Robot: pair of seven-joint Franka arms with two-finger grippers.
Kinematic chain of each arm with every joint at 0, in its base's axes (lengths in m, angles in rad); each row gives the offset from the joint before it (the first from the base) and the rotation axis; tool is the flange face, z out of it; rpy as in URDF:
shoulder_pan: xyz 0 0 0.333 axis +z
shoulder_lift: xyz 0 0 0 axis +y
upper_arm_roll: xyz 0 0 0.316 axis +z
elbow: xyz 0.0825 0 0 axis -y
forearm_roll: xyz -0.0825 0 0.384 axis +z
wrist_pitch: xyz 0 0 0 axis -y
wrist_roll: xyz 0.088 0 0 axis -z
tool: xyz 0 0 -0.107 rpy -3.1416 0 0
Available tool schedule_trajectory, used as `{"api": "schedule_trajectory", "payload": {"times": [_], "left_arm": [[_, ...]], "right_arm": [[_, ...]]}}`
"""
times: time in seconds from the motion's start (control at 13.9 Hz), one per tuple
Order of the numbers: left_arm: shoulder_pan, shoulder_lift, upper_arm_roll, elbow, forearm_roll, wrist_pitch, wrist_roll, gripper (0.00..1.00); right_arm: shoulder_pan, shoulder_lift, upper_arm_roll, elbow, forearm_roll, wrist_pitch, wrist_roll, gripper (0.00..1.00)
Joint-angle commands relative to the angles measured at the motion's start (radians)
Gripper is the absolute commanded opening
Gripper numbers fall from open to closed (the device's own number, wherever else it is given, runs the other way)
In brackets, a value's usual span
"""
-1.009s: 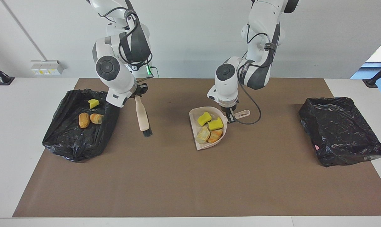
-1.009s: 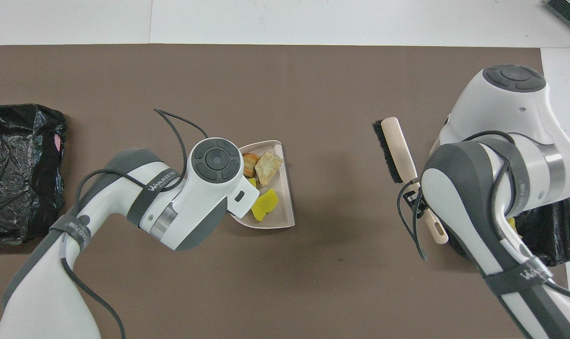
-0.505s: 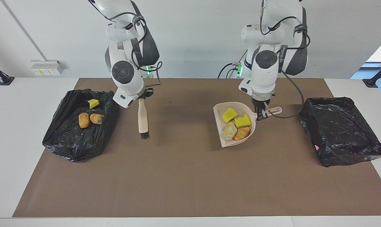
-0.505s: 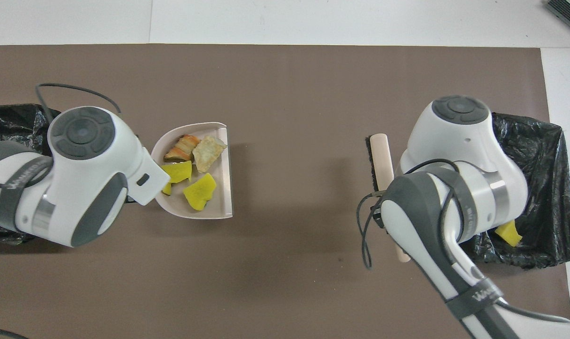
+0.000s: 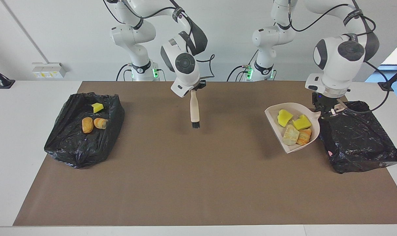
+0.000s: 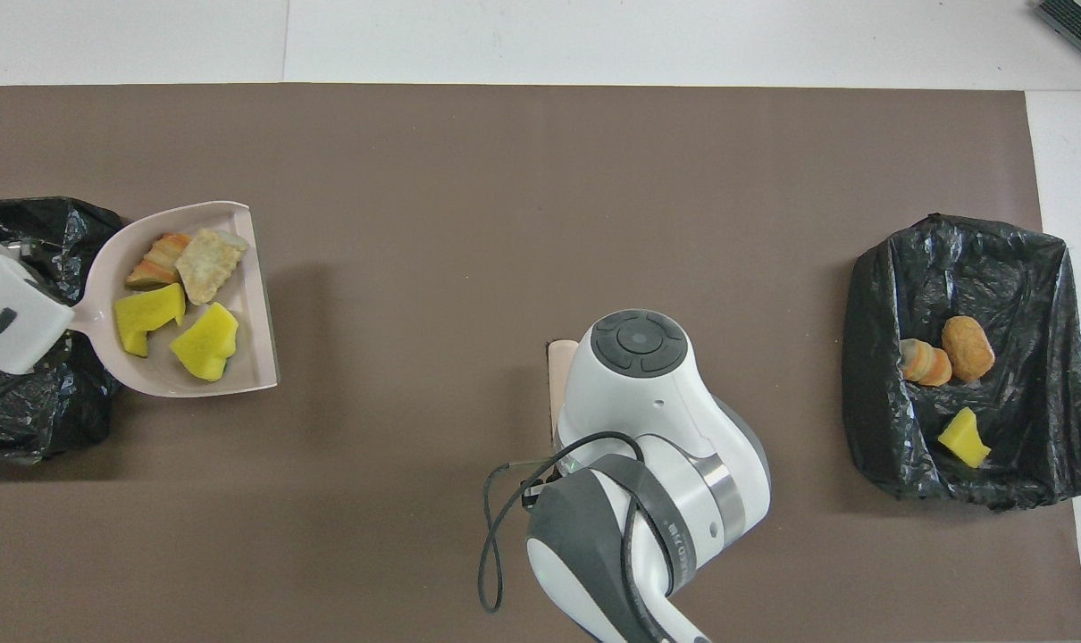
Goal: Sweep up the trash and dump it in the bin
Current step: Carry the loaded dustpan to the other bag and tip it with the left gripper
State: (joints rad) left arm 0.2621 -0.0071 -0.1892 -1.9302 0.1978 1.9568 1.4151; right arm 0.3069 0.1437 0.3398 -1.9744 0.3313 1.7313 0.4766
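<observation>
My left gripper (image 5: pixel 328 109) is shut on the handle of the beige dustpan (image 5: pixel 274 119) and holds it raised beside the black-lined bin (image 5: pixel 359 141) at the left arm's end of the table. The handle end is over that bin's edge. The pan (image 6: pixel 250 295) carries trash: two yellow sponge chunks (image 5: pixel 284 117) and two bread-like lumps (image 5: pixel 290 135). My right gripper (image 5: pixel 194 89) is shut on the beige brush (image 5: pixel 195 109), which hangs bristles down over the mat's middle. In the overhead view the right arm hides most of the brush (image 6: pixel 558 366).
A second black-lined bin (image 5: pixel 77 150) lies at the right arm's end of the table and holds a yellow chunk (image 5: pixel 97 107) and two bread lumps (image 5: pixel 87 125). It also shows in the overhead view (image 6: pixel 871 357). A brown mat (image 5: pixel 192 183) covers the table.
My left arm carried the loaded dustpan from the mat's middle to the bin at the left arm's end. My right arm moved the brush from beside the other bin to over the mat's middle.
</observation>
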Motion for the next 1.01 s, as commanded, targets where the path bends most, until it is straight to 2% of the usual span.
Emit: {"api": "schedule_trajectory", "payload": {"times": [0.0, 0.22, 0.43, 0.65, 0.94], "left_arm": [[0.132, 0.044, -0.012, 0.098, -0.046, -0.004, 0.132, 0.00], [0.276, 0.117, -0.012, 0.232, -0.029, -0.003, 0.318, 0.00], [0.350, 0.177, -0.007, 0.309, 0.092, 0.022, 0.424, 0.00], [0.341, 0.190, -0.007, 0.306, 0.295, 0.126, 0.413, 0.00], [0.318, 0.184, -0.006, 0.260, 0.501, 0.129, 0.325, 0.00]], "right_arm": [[0.030, -0.009, -0.005, -0.081, 0.032, 0.082, 0.005, 0.00], [0.055, -0.007, -0.005, -0.112, 0.044, 0.099, 0.007, 0.00], [0.055, -0.007, -0.005, -0.173, 0.072, 0.178, 0.071, 0.00], [0.086, -0.009, -0.005, -0.192, 0.072, 0.211, 0.070, 0.00], [0.106, -0.015, -0.005, -0.225, 0.072, 0.217, 0.060, 0.00]]}}
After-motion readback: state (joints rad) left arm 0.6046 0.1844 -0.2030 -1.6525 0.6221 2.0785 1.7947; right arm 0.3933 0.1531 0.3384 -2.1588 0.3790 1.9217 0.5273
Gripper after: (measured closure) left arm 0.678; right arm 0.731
